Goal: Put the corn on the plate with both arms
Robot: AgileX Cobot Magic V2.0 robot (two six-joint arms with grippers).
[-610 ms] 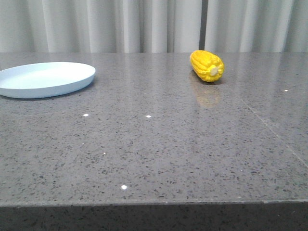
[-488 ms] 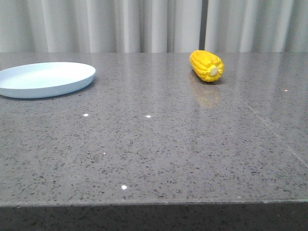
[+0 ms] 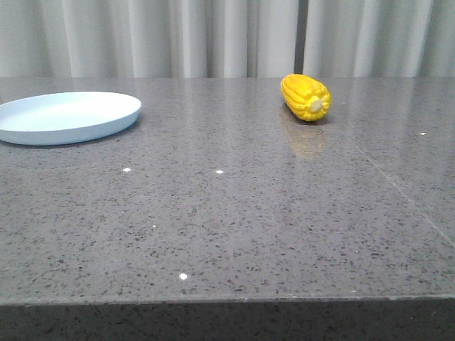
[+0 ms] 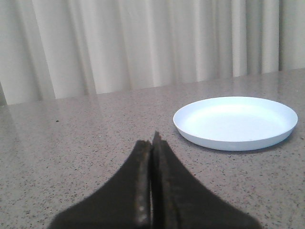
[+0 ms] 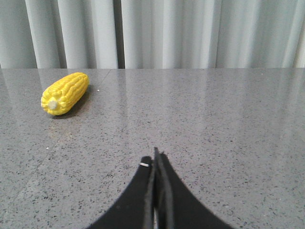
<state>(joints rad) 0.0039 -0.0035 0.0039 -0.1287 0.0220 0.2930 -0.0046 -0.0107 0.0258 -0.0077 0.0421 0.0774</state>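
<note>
The bright-yellow corn (image 3: 306,96) lies on its side on the grey table at the back, right of centre, its pale cut end toward me. It also shows in the right wrist view (image 5: 64,93). The pale-blue plate (image 3: 43,126) sits at the back left and is bare; the left wrist view shows it too (image 4: 281,129). My left gripper (image 4: 152,143) is shut and empty, short of the plate. My right gripper (image 5: 155,156) is shut and empty, well short of the corn. Neither gripper shows in the front view.
The speckled grey stone table (image 3: 234,220) has its front edge near the bottom of the front view. Pale curtains (image 3: 227,35) hang behind the table's far edge. A thin seam runs across the table at the right (image 3: 405,192).
</note>
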